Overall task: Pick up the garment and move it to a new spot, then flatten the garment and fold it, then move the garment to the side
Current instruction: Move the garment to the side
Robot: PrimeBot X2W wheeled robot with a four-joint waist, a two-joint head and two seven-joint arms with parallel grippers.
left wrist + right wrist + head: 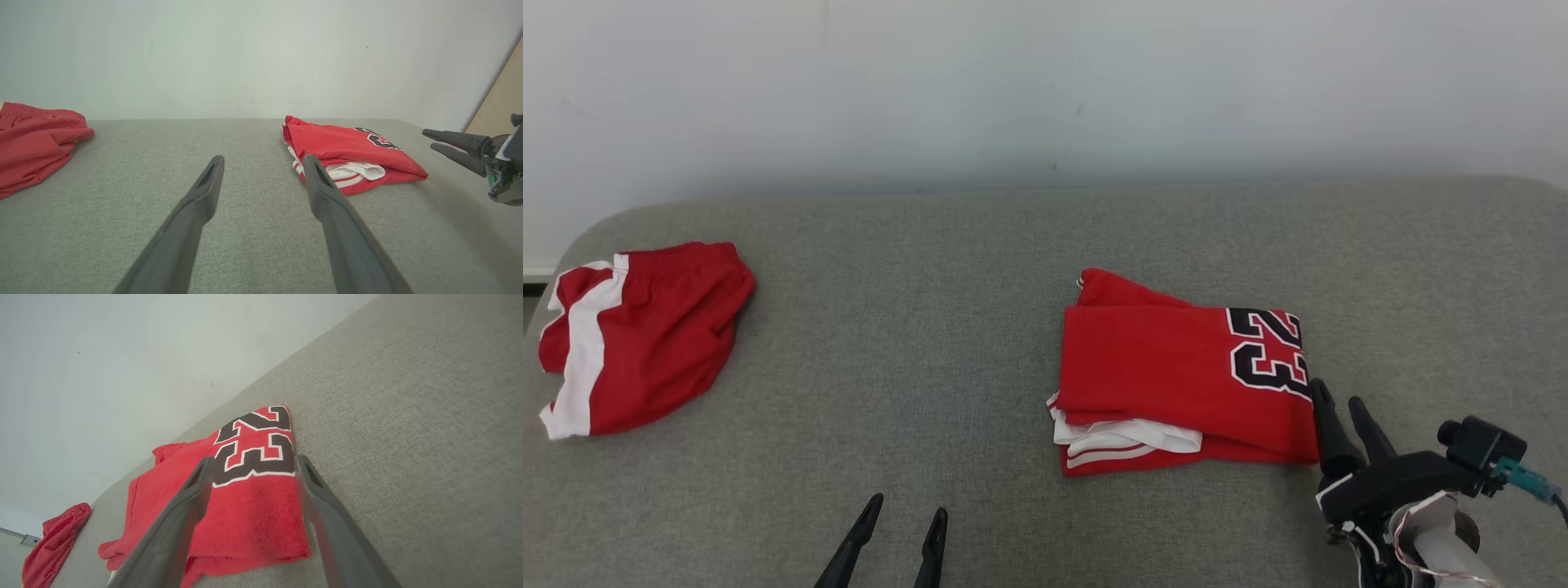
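Observation:
The garment (pixel 1176 367) is a red jersey with a black "23", folded into a rough rectangle right of centre on the grey fabric surface (pixel 915 327). White-striped layers stick out at its near left corner. My right gripper (pixel 1336 393) stands open just off the jersey's near right edge, its fingertips level with the number; in the right wrist view the gripper (pixel 254 458) frames the jersey (pixel 245 506) with nothing between the fingers. Near the front edge, left of the jersey (pixel 347 147), my left gripper (pixel 908 505) is open and empty, apart from the cloth.
Red shorts with a white stripe (pixel 645 335) lie bunched at the far left edge of the surface. A pale wall (pixel 1045 98) runs along the back. In the left wrist view a tan board (pixel 502 102) leans behind my right gripper (pixel 429 139).

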